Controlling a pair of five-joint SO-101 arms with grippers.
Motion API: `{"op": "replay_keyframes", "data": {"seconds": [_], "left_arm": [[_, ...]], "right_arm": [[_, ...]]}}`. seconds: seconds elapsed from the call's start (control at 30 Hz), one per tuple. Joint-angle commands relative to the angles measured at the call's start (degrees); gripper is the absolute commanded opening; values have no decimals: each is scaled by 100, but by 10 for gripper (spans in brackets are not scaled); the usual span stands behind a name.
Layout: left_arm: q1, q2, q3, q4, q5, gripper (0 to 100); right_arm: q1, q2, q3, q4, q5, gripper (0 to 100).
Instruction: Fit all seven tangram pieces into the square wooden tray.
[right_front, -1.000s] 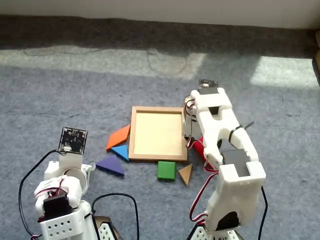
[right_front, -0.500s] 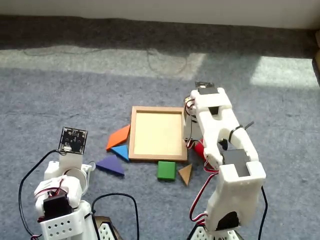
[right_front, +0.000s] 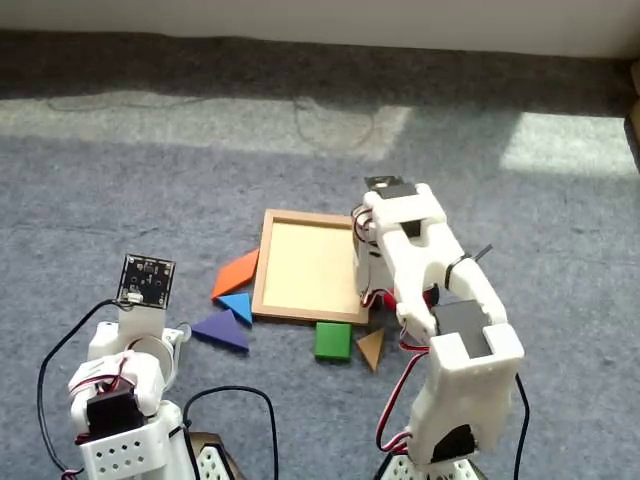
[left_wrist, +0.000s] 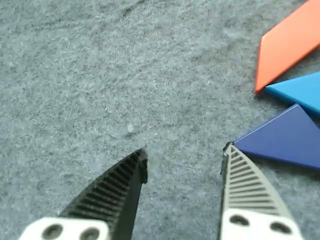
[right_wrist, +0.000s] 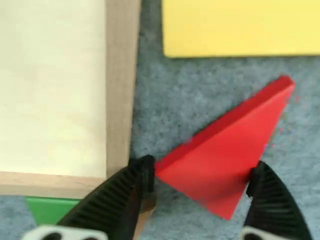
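Note:
The square wooden tray (right_front: 262, 265) lies mid-carpet with nothing in it, slightly askew. My right arm (right_front: 425, 260) stretches over its right edge. In the right wrist view my right gripper (right_wrist: 200, 172) is open around the red triangle (right_wrist: 225, 157), which sits tilted between the fingers just outside the tray rim (right_wrist: 122, 75). A yellow piece (right_wrist: 240, 25) lies beyond it. Left of the tray lie an orange piece (right_front: 237, 272), a light blue triangle (right_front: 240, 303) and a dark blue triangle (right_front: 222, 330). My left gripper (left_wrist: 185, 165) is open above the carpet, one fingertip (left_wrist: 232, 155) at the dark blue triangle (left_wrist: 285, 140).
A green square (right_front: 332, 340) and a brown triangle (right_front: 372, 348) lie just in front of the tray. The left arm (right_front: 130, 370) sits at the near left. Black cables trail by both bases. Open carpet stretches behind the tray and to the far right.
My right arm has swung left. The tray has been pushed a little to the left and turned slightly. The left arm has kept still.

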Motion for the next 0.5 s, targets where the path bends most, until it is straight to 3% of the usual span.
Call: {"op": "replay_keyframes", "data": {"seconds": [0.0, 0.47], "left_arm": [[-84, -198, -22, -44, -9, 249], [-84, -198, -22, -44, -18, 249]], "right_arm": [[-31, -40, 40, -92, 88, 271], [171, -92, 31, -57, 88, 265]]}}
